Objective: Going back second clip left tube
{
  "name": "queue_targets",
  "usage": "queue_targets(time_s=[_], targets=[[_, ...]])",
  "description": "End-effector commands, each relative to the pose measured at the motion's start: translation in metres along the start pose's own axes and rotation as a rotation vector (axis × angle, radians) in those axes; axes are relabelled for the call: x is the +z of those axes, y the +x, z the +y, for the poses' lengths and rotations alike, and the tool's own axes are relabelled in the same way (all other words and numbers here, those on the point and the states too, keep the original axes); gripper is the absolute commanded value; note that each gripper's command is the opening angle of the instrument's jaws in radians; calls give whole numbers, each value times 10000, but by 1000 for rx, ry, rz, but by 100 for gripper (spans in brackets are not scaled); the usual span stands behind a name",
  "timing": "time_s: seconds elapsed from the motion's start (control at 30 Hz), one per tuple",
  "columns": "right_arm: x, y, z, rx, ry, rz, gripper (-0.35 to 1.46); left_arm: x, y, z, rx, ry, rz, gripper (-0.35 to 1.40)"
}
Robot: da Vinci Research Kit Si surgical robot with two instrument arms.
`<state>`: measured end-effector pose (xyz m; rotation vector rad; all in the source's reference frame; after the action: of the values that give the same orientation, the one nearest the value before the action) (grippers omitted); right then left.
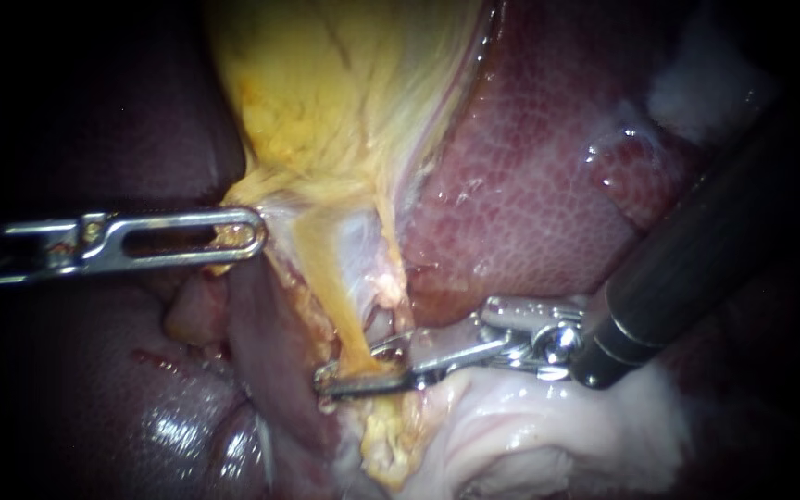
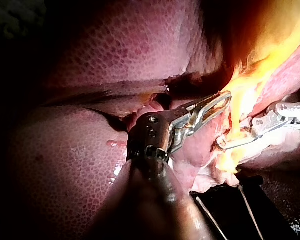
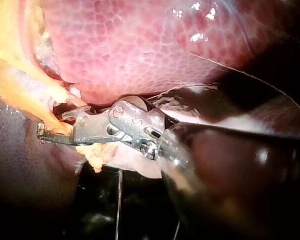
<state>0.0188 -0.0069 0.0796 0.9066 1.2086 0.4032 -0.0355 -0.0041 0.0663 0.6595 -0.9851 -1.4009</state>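
My left instrument (image 1: 250,231) comes in level from the left; its slotted jaws are shut on the lower edge of the yellow gallbladder (image 1: 326,102), holding it taut. The left tube (image 1: 326,278), a yellow strand, runs down from there. My right instrument (image 1: 352,365) reaches in from the right with its jaws open, and the tube passes between them. In the right wrist view the jaws (image 3: 52,123) straddle the same yellow strand. The left wrist view shows my left instrument (image 2: 222,100) on the yellow tissue and the right instrument (image 2: 230,137) just beyond. I cannot make out a clip.
Dark red liver (image 1: 530,185) lies behind and right of the tube, with more liver (image 1: 141,407) at the lower left. Pale whitish tissue (image 1: 530,426) sits under the right instrument's wrist. A second, paler strand (image 1: 389,268) runs just right of the yellow tube.
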Motion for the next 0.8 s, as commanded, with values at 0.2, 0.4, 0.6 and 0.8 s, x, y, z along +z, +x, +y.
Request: queue_targets(time_s=[0.2,0.4,0.6,0.8], targets=[[5,1,-3,0,24,-7,-35,0,0,1,0,0,0,-35],[13,5,1,0,48,82,42,0,0,1,0,0,0,-35],[15,7,7,11,-24,111,58,0,0,1,0,0,0,-35],[5,6,11,-2,-45,115,59,0,1,1,0,0,0,-35]])
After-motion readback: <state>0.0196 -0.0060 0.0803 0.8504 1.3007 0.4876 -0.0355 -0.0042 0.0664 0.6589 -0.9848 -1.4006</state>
